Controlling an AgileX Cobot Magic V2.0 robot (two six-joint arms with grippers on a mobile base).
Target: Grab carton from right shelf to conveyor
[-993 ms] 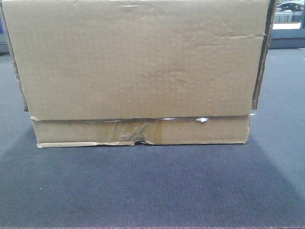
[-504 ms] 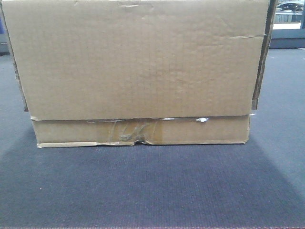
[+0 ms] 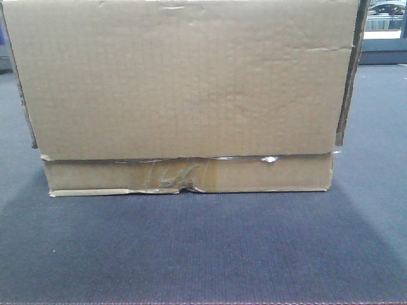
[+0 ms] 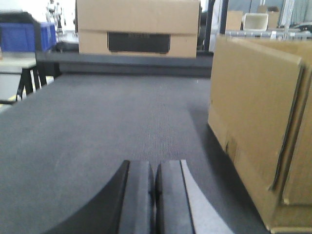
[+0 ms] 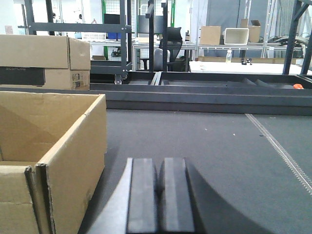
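1. The left gripper (image 4: 155,200) is at the bottom of its wrist view, low over the wide dark grey woven conveyor belt (image 4: 122,122). Its two black fingers are pressed together and hold nothing.
2. The right gripper (image 5: 159,200) is also low over the same belt (image 5: 219,156), its two dark pads closed against each other with nothing between them.
3. The large plain brown corrugated cardboard carton (image 3: 184,82) stands on the belt between the two grippers: just to the right of the left gripper (image 4: 258,126) and just to the left of the right gripper (image 5: 48,156). Neither gripper touches it.
4. The carton is open at the top; the part of its inside that shows is bare cardboard. Crinkled clear tape (image 3: 178,175) runs along the seam near its lower edge.
5. Ahead of the left gripper and to its left, the belt is free up to a dark far edge. Ahead of the right gripper and to its right, it is free up to a dark rail (image 5: 204,100).
6. Beyond the far edge stands a second brown cardboard box with a dark label (image 4: 139,29), and far left a blue plastic bin (image 4: 24,36); what is in it I cannot tell.
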